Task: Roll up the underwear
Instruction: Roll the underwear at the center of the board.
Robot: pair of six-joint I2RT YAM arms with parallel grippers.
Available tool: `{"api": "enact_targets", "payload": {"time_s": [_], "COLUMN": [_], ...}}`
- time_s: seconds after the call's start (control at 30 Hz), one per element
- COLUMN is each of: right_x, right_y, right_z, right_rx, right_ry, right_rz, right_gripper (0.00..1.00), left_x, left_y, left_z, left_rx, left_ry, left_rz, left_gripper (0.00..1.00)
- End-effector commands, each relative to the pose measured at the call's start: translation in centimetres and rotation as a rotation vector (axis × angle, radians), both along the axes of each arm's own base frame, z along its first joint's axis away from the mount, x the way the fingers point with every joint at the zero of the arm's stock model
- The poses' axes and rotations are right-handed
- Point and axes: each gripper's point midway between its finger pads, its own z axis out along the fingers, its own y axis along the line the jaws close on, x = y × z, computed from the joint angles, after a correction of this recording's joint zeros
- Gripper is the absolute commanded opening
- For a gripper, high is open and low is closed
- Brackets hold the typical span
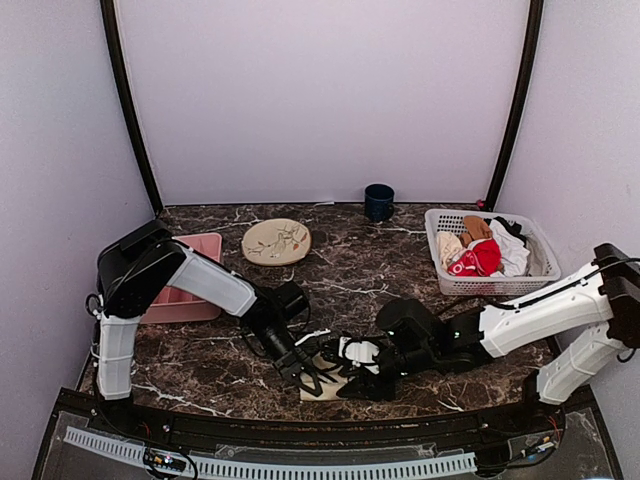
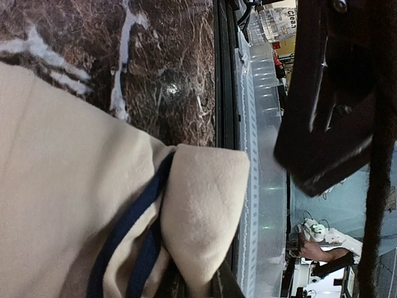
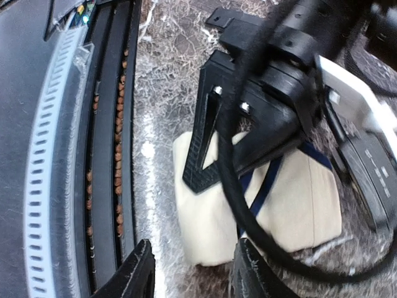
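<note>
Soft cream underwear (image 2: pixel 62 186) — bunched, navy-trimmed — on veined marble (image 2: pixel 173 62).

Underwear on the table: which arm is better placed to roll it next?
Probably left: the left gripper pinches a fold of the underwear; the right gripper stands open beside it, holding nothing.

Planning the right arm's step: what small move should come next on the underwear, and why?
Probably ease the right gripper forward over the near edge of the underwear and close: its jaws stand open, gripping nothing, at the bundle's edge, while the left gripper pins a fold.
</note>
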Motion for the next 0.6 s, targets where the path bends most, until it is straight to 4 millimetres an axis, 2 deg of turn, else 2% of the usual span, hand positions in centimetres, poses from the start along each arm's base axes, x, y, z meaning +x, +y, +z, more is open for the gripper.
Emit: {"api": "enact_targets", "payload": {"time_s": [0.0, 0.07, 0.17, 0.33, 0.47, 0.57], "right_x": [0.6, 0.4, 0.5, 1.1, 1.2, 1.1], "right_y": [2.9, 3.6, 3.7, 2.7, 1.5, 1.2], "right_z": [0.1, -0.6, -3.1, -5.8, -7.3, -7.5], "right_rx": [0.000, -0.018, -0.095, -0.202, -0.279, -0.291], "right_ry": [-0.174, -0.192, -0.197, -0.229, -0.236, -0.220], "right_rz": [0.076, 0.105, 0.127, 0.121, 0.125, 0.116], "right_gripper": [0.43, 0.43, 0.42, 0.38, 0.21, 0.03], "left_x": [-1.2, -1.1, -0.9, -0.9, -0.8, -0.3], "left_y": [2.2, 2.0, 1.8, 2.0, 2.0, 1.9], "left_z": [-3.6, -3.8, -3.9, -4.1, -3.9, -3.4], "left_rx": [0.177, 0.180, 0.179, 0.181, 0.173, 0.164], "left_ry": [0.092, 0.096, 0.099, 0.089, 0.078, 0.047], "left_rz": [0.013, 0.014, 0.016, 0.013, 0.003, 0.001], "left_gripper": [0.02, 0.02, 0.04, 0.06, 0.10, 0.22]}}
